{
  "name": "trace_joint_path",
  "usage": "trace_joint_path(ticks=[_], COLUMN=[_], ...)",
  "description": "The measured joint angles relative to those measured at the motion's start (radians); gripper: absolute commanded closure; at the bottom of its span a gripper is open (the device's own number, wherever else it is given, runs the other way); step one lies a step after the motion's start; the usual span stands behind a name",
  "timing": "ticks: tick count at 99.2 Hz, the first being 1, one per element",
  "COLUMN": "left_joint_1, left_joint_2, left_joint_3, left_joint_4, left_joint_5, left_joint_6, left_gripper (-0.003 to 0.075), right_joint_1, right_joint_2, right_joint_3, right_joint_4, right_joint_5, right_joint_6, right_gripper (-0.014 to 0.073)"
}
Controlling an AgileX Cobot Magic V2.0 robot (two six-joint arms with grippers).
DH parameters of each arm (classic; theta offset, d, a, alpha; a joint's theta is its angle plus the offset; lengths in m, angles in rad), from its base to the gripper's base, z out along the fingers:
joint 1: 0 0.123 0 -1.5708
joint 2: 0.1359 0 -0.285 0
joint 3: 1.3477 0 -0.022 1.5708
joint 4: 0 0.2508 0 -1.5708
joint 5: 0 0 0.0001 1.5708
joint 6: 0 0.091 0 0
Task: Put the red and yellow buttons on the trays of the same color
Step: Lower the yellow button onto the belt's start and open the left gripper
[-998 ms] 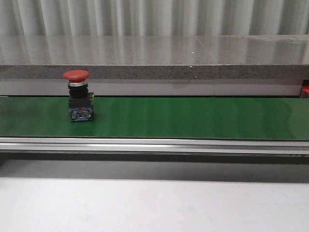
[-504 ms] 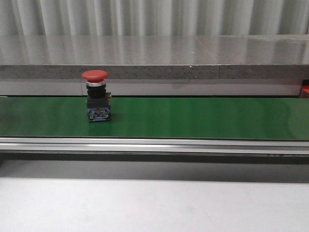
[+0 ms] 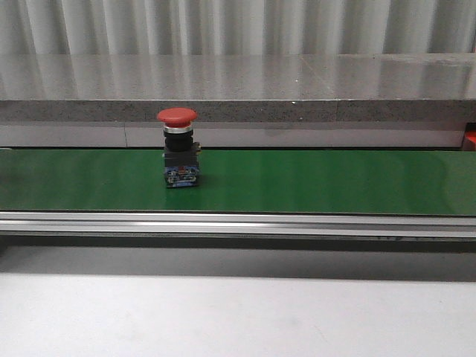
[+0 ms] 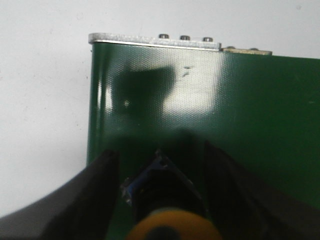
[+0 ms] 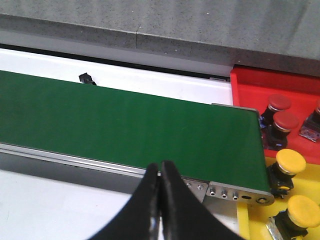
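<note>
On your front view a red button stands upright on the green conveyor belt, left of centre, its domed cap up, its blue block base down on the belt, so its long axis runs vertical. Behind the belt you have a grey stone ledge, and in front of it a pale tabletop. Neither arm shows in that view. Your left end effector has its two dark fingers spread wide on either side of a yellow button; the button's yellow cap is nearest the camera and its body and blue base point away toward the belt, so its long axis runs along the fingers. You cannot tell whether the fingers touch it; a gap shows on each side at the base. It sits over the belt's end, by a metal end plate. Your right end effector has its fingers pressed together with nothing between them, poised over the near rail of the belt close to its far end. Beyond that end you see a red tray holding red buttons and, beside it, a yellow tray holding yellow buttons, all standing cap up.
</note>
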Motion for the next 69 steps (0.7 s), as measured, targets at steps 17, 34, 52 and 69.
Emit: trace_joint_path(ticks=[17,34,52,69], left_joint_1=[-0.002,-0.034,-0.112,-0.195], left_joint_2=[-0.002,-0.058,-0.169,-0.292], left_joint_3=[0.0,0.001,0.002,0.056], left_joint_4=[-0.001,-0.002,-0.002,-0.002], left_joint_5=[-0.032,-0.097,-0.146,-0.18], left_joint_6=[0.0,0.002,0.024,0.028], left_gripper=[0.0162,0.0179,0.0351,0.0633], right_joint_1=[0.0,0.0,0.0,0.0], right_joint_2=[0.0,0.0,0.0,0.0], right_joint_3=[0.0,0.0,0.0,0.0], right_joint_4=[0.0,0.0,0.0,0.0], right_joint_5=[0.0,0.0,0.0,0.0], right_joint_6=[0.0,0.0,0.0,0.0], right_gripper=[0.0662,0.0662,0.0662,0.0662])
